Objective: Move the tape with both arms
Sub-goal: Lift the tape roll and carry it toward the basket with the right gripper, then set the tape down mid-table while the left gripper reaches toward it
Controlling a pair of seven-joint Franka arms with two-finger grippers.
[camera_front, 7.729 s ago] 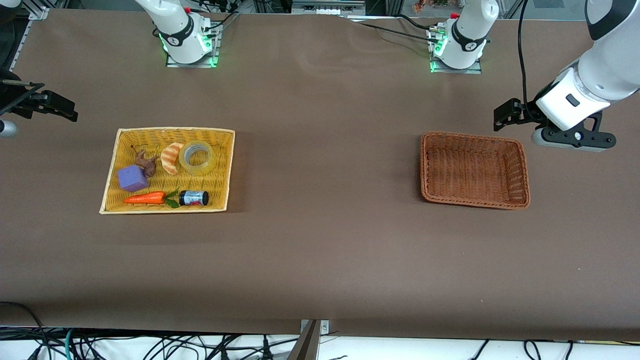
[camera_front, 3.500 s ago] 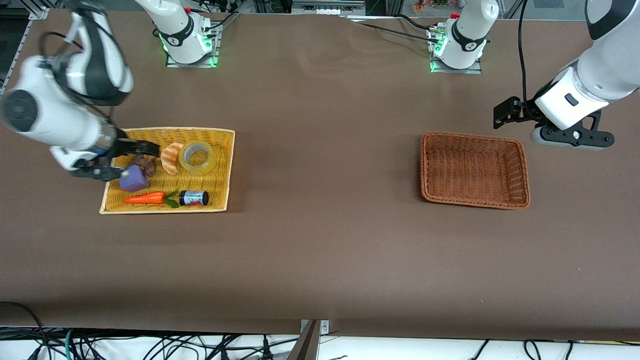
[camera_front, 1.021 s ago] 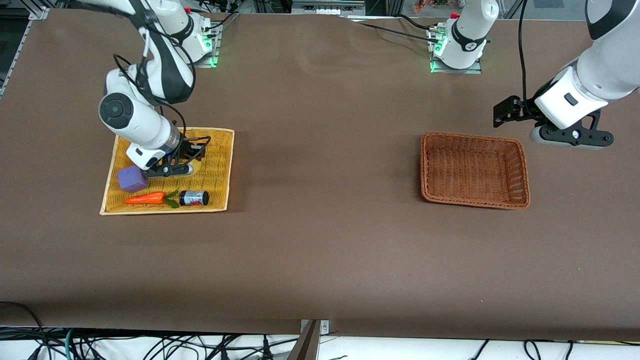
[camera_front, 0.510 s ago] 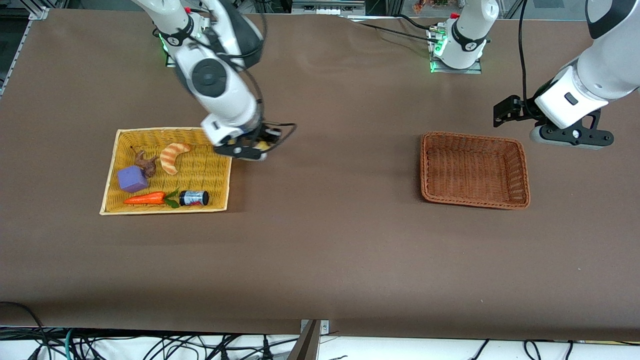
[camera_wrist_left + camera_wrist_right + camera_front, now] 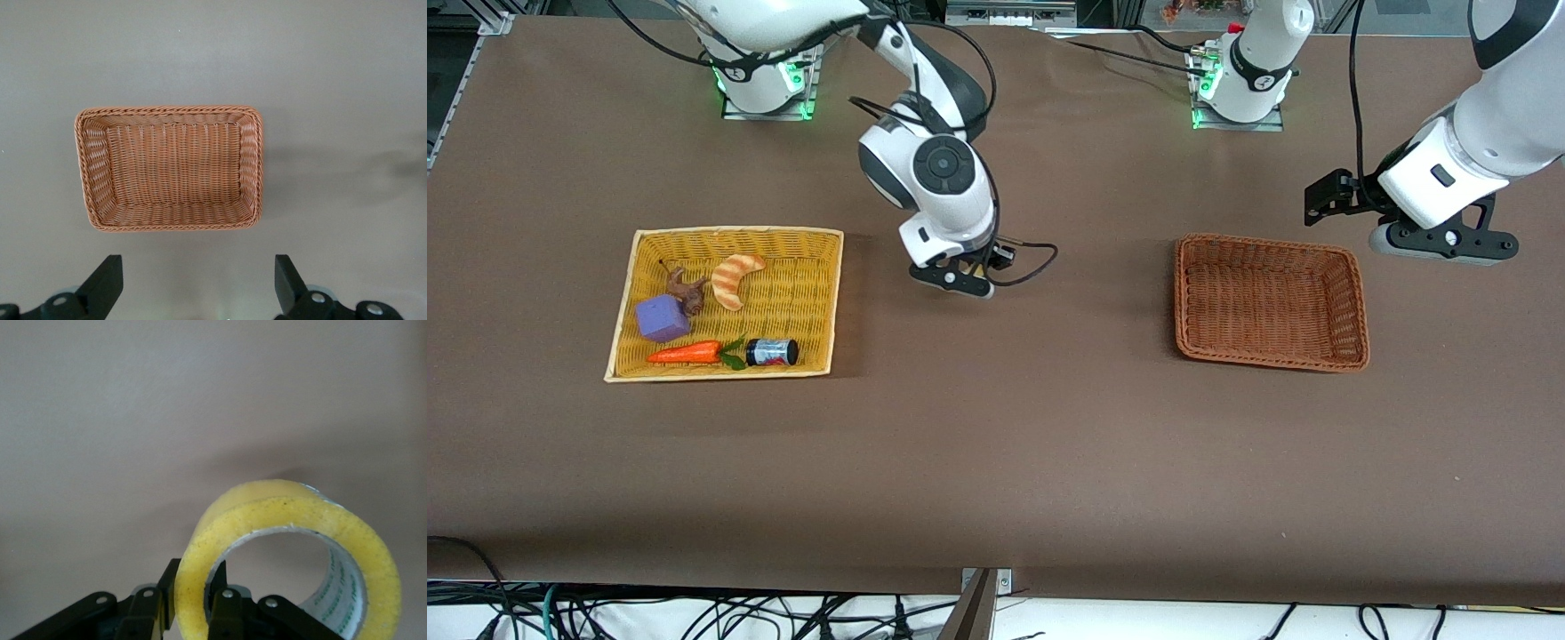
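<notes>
Over bare table between the two baskets: right gripper [image 5: 971, 272] clenched on the tape [image 5: 287, 553], lifted out of the yellow basket [image 5: 818, 302]. Left gripper [image 5: 193, 283] waits released beside the brown basket [image 5: 1352, 307]; handover and placing remain.

The front camera sits high, facing both arm bases across the whole brown table [image 5: 996, 462]. The left wrist camera looks straight down from well above the rectangular brown wicker basket [image 5: 170, 167], which the front view shares at about three o'clock [image 5: 1270, 300]. The right wrist camera looks down close over bare tabletop [image 5: 167, 420], in the front view's middle, toward eleven o'clock.
</notes>
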